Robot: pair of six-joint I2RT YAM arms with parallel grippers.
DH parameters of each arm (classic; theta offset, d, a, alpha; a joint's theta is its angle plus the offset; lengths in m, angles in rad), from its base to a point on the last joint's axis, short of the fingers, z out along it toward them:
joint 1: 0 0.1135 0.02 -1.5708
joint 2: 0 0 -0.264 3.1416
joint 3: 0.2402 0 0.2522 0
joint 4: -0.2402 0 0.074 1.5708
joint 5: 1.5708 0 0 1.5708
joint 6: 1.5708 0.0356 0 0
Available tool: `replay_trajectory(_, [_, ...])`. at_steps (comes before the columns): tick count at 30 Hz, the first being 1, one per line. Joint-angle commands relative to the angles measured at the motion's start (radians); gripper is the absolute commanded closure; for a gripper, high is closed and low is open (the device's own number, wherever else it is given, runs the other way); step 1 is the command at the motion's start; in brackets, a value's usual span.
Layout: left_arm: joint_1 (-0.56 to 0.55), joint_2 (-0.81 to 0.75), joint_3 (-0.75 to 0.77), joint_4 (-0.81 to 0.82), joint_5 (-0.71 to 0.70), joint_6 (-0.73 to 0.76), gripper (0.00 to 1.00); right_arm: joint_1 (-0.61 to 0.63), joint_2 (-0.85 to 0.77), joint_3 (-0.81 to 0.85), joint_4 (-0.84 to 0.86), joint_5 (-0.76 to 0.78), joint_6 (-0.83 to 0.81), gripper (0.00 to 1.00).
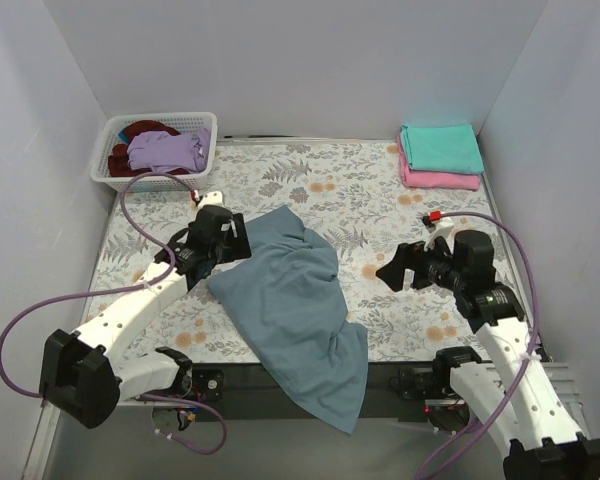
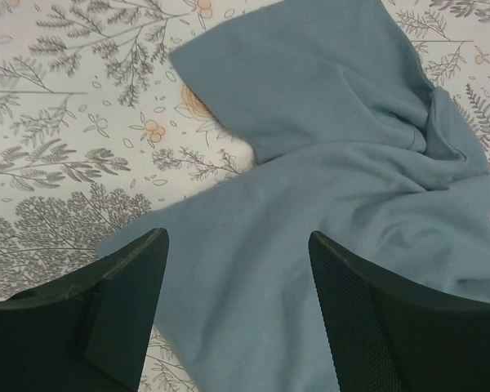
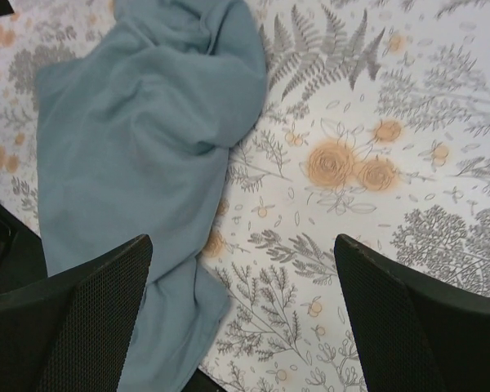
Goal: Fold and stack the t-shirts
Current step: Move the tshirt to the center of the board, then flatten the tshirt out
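Observation:
A large slate blue-grey t-shirt (image 1: 295,300) lies crumpled across the middle of the table, its lower end hanging over the near edge. My left gripper (image 1: 238,238) hovers over the shirt's upper left part. In the left wrist view its jaws (image 2: 237,237) stand open, with the blue-grey cloth (image 2: 310,163) lying loose below them. My right gripper (image 1: 392,272) is open to the right of the shirt. In the right wrist view it (image 3: 243,241) is above bare tablecloth, the shirt's edge (image 3: 139,163) just to its left. A folded teal t-shirt (image 1: 440,148) rests on a folded pink one (image 1: 442,181) at the back right.
A white lattice basket (image 1: 110,178) stands at the back left, holding a lilac t-shirt (image 1: 168,150) and a dark red one (image 1: 120,160). White walls close in the floral table (image 1: 340,190) on three sides. Purple cables loop beside both arms.

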Motion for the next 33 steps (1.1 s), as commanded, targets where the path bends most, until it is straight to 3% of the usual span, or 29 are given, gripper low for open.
replay_trajectory(1, [-0.004, -0.059, -0.077, 0.007, 0.048, -0.095, 0.31, 0.054, 0.071, -0.005, -0.039, -0.039, -0.033, 0.02])
replay_trajectory(7, [0.001, -0.081, -0.176, 0.042, -0.022, -0.171, 0.32, 0.287, 0.212, -0.017, 0.016, 0.123, 0.051, 0.1])
replay_trajectory(10, [0.004, -0.064, -0.18, 0.018, -0.055, -0.204, 0.33, 0.382, 0.299, 0.004, 0.128, 0.193, 0.094, 0.13])
replay_trajectory(19, [0.006, -0.033, -0.176, -0.1, -0.17, -0.285, 0.33, 0.424, 0.681, 0.205, 0.297, 0.205, 0.104, 0.14])
replay_trajectory(27, [0.007, -0.022, -0.166, -0.074, -0.214, -0.264, 0.33, 0.424, 0.974, 0.362, 0.345, 0.219, 0.096, 0.14])
replay_trajectory(29, [0.007, -0.013, -0.163, -0.073, -0.21, -0.261, 0.33, 0.424, 1.004, 0.366, 0.346, 0.223, 0.092, 0.19])
replay_trajectory(32, [0.007, -0.009, -0.16, -0.068, -0.2, -0.254, 0.33, 0.423, 1.028, 0.343, 0.343, 0.226, 0.079, 0.49])
replay_trajectory(33, [0.007, -0.009, -0.16, -0.066, -0.199, -0.253, 0.33, 0.424, 1.013, 0.331, 0.345, 0.234, 0.076, 0.67])
